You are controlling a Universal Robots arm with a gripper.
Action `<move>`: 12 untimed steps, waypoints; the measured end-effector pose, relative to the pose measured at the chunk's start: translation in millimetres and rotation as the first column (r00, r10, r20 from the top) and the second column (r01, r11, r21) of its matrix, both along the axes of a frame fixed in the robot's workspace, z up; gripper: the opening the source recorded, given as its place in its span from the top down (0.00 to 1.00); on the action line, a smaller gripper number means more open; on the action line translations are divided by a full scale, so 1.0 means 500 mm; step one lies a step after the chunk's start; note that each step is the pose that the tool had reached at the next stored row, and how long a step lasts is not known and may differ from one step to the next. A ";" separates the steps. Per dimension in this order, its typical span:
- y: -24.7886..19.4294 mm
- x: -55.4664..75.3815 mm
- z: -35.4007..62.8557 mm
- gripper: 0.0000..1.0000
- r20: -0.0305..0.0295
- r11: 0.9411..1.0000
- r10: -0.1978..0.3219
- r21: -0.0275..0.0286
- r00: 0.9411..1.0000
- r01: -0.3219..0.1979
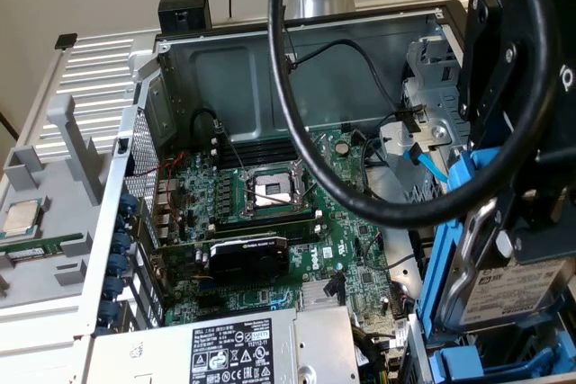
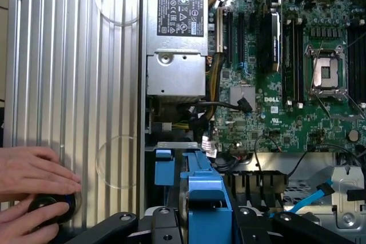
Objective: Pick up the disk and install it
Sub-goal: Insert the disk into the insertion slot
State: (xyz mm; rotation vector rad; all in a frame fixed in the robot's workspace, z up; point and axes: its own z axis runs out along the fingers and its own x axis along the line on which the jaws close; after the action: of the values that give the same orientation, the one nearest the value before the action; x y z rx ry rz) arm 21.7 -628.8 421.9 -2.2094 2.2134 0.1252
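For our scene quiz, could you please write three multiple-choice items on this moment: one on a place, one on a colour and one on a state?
1. Where is the disk?
A. on the tray
B. in the gripper, at the edge of the case on the exterior view's right
C. on the power supply

2. What colour is the carrier around the disk?
A. red
B. green
C. blue

3. How is the processor socket?
A. bare, no cooler on it
B. under a fan
C. under a hand

Key: B, the jaws are closed on the carrier there; C, its plastic frame is bright blue; A, the socket's metal frame lies uncovered.
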 end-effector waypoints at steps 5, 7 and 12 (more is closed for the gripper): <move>0.0001 -0.005 0.006 0.63 0.000 1.000 0.000 0.000 1.000 0.000; 0.0000 -0.005 0.016 0.63 0.000 1.000 0.000 0.000 1.000 0.000; 0.0002 -0.005 0.020 0.63 0.000 1.000 -0.002 0.000 1.000 0.002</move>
State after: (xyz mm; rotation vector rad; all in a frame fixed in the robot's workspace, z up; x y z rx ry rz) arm 19.1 -628.7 431.8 -2.2068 2.2161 0.1251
